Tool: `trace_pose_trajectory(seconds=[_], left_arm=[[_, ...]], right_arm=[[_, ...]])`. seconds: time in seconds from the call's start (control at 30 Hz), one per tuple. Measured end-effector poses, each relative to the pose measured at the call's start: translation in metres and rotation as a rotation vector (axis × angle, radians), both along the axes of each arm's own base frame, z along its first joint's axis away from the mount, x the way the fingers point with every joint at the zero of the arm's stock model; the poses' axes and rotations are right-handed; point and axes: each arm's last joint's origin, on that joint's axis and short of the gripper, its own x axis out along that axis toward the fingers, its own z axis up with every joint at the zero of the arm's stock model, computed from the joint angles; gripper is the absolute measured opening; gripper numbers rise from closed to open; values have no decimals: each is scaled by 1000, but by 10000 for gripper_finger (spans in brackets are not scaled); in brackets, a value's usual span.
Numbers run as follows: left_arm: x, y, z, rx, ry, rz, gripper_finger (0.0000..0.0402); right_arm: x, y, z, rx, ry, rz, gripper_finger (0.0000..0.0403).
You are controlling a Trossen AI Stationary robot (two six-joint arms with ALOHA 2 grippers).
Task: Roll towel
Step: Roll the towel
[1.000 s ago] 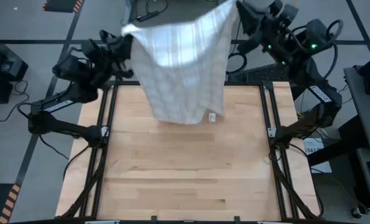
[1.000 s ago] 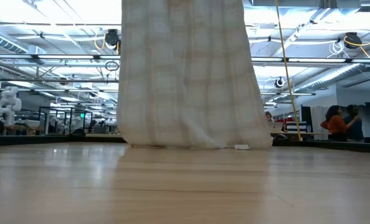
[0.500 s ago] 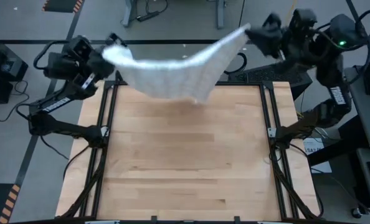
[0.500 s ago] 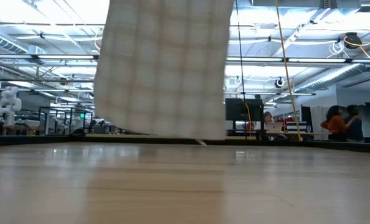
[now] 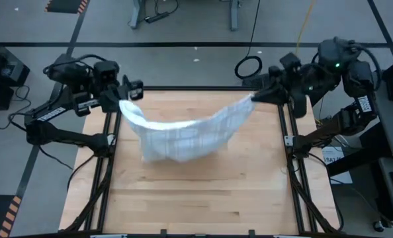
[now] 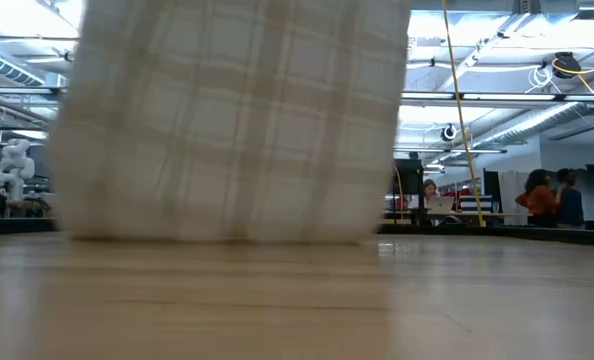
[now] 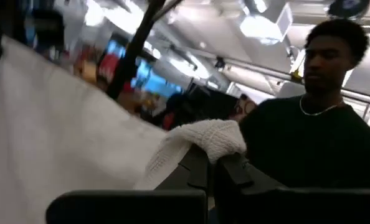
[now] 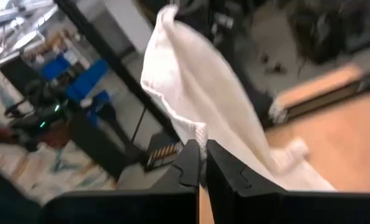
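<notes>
Both sets of fingers are pinched tight on 1 corner each of the towel (image 5: 183, 135): the left gripper (image 5: 125, 99) at the table's (image 5: 203, 198) far-left edge, the right gripper (image 5: 255, 98) at its far-right. The towel sags between them, its lower hem near the wood. With only thin corner pinches, a corner could slip, or the towel could land bunched and roll crooked.

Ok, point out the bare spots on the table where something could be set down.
The near half of the light wooden table is bare, below the hanging white checked cloth towel. Strips beside the black side rails are free too. The far middle is crowded: the towel sags between the left end effector and right end effector.
</notes>
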Motion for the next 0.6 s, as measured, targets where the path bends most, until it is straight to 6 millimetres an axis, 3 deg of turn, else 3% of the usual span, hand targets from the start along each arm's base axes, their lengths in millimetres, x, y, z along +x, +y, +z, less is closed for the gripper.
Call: trace_pose_trajectory(seconds=[0.27, 0.47, 0.6], left_arm=[[-12, -7, -28, -31, 308, -8, 4], [-15, -11, -46, -23, 450, 54, 4], [-16, -20, -56, -37, 576, 7, 4]], right_arm=[[-5, 11, -19, 58, 220, 40, 2], [-7, 10, -29, 20, 329, -62, 2], [-10, 10, -33, 35, 382, -73, 2]])
